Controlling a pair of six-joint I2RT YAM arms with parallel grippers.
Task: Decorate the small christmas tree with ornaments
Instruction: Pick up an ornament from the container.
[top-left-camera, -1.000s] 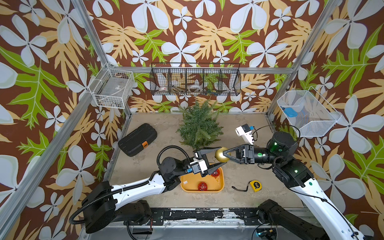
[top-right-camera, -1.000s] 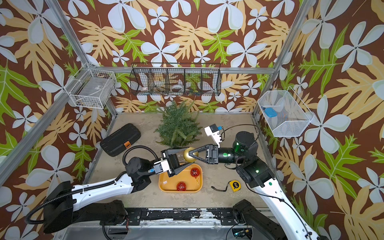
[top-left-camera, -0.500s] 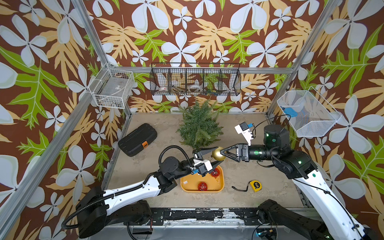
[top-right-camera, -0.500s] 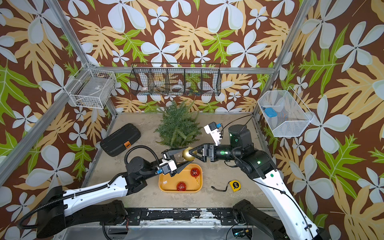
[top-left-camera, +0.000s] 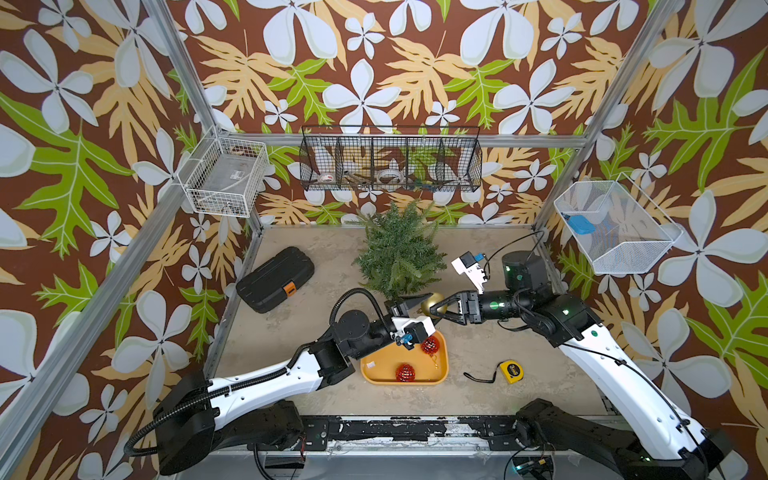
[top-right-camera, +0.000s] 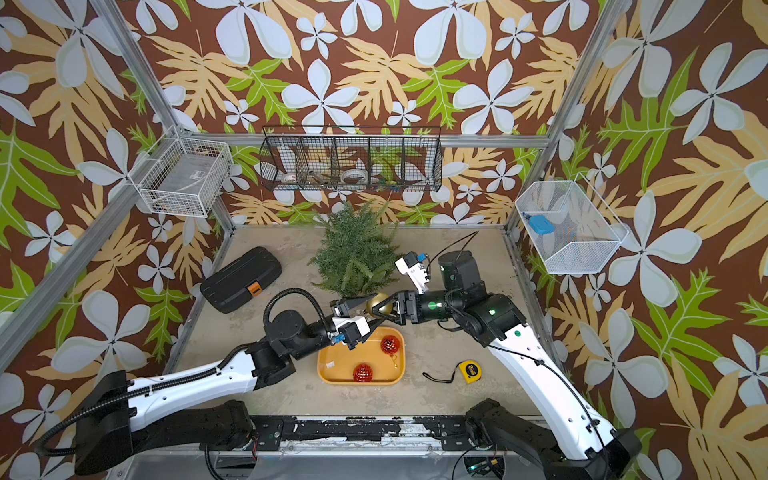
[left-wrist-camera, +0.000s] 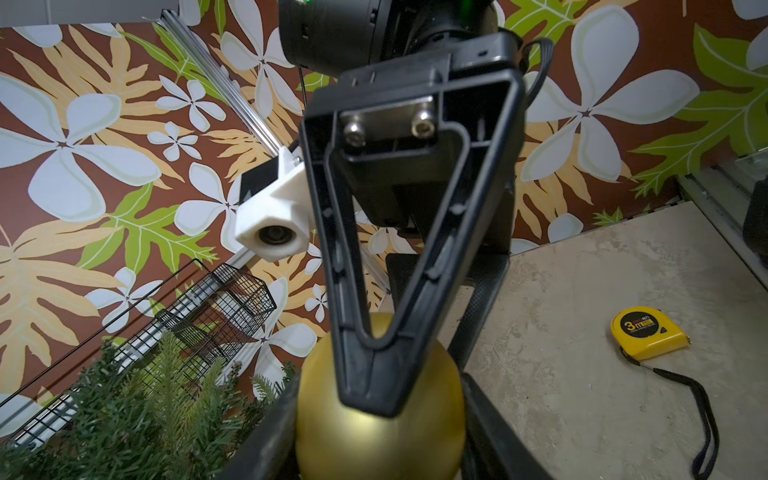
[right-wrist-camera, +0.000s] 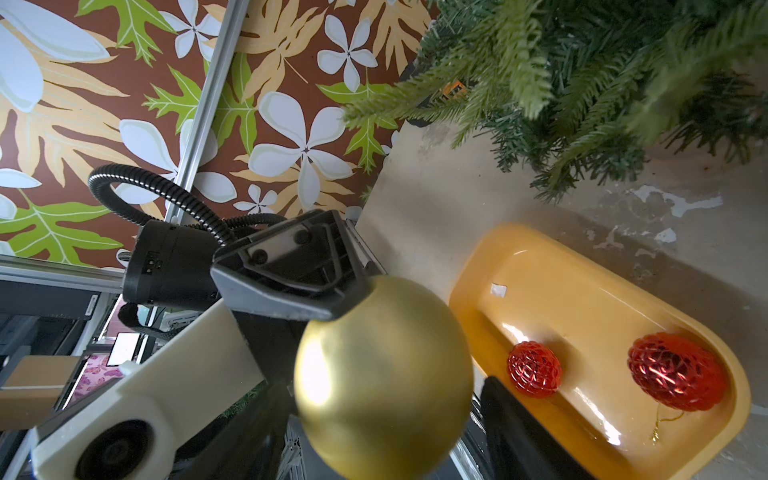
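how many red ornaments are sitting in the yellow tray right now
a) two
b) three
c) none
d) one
a: two red ornaments lie in the yellow tray, while the gold ornament is up off it, near the tree.

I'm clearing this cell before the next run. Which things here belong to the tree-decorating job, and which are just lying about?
Part of the job:
- small christmas tree
- gold ornament
- two red ornaments, lying in the yellow tray

Just lying about:
- black case
- yellow tape measure
- black wire basket on the back wall
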